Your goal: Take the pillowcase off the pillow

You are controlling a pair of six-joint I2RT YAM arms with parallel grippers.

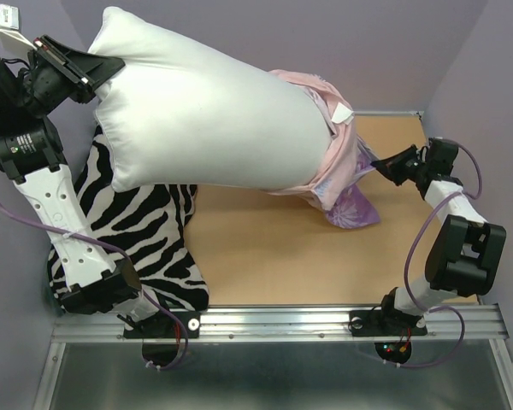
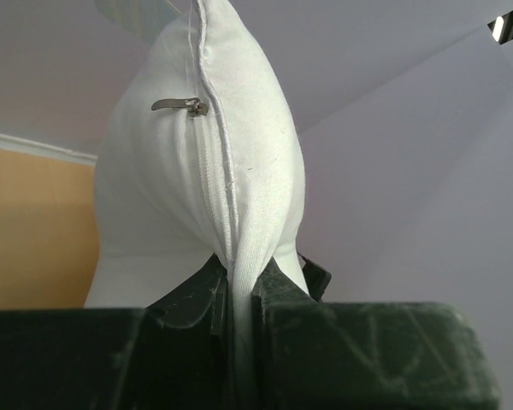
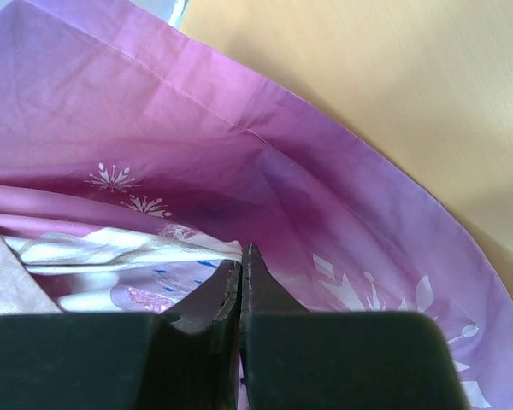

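Note:
The plump white pillow [image 1: 205, 120] hangs in the air, tilted from upper left down to the right. My left gripper [image 1: 103, 73] is shut on its left end; the left wrist view shows white fabric [image 2: 197, 171] pinched between the jaws of this gripper [image 2: 239, 282]. The pink-and-purple pillowcase [image 1: 338, 175] is bunched over the pillow's right end only, and its purple tail rests on the table. My right gripper [image 1: 378, 166] is shut on the pillowcase's right edge. The right wrist view shows purple snowflake fabric [image 3: 239, 145] around that closed gripper [image 3: 242, 256].
A black-and-white zebra-striped cushion [image 1: 145, 231] lies on the left of the tan table [image 1: 274, 256], under the left arm. Purple walls enclose the back and sides. A metal rail [image 1: 325, 323] runs along the near edge. A zipper pull [image 2: 179, 105] shows on the pillow's seam.

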